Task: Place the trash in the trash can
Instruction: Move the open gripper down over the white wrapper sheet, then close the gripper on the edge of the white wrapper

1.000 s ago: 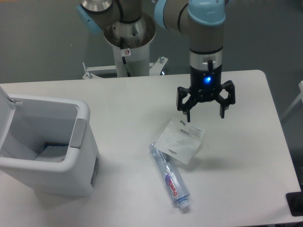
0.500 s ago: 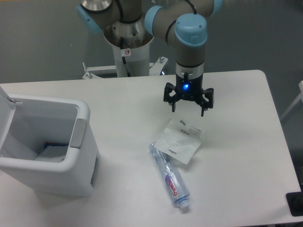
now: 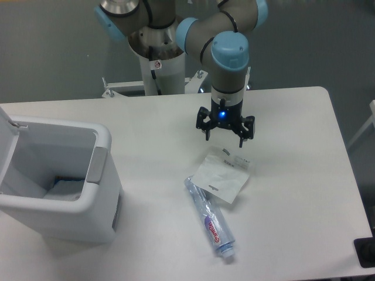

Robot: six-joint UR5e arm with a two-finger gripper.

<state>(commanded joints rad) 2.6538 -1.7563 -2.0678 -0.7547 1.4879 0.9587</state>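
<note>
A flat white square packet (image 3: 221, 175) with small black print lies on the white table, its near corner overlapping a crushed clear bottle (image 3: 210, 219) with a purple label and a blue-white cap. My gripper (image 3: 224, 136) hangs open just above the packet's far edge, fingers spread, a blue light lit on its body, nothing between the fingers. The white trash can (image 3: 102, 175) stands at the left with its lid open and something pale lying at its bottom.
The arm's base column (image 3: 157, 58) rises behind the table's far edge. A dark object (image 3: 365, 253) shows at the lower right corner of the view.
The gripper has moved left and away from the camera, from right of the packet to just above its far edge. It stays open. The packet and bottle have not moved.
</note>
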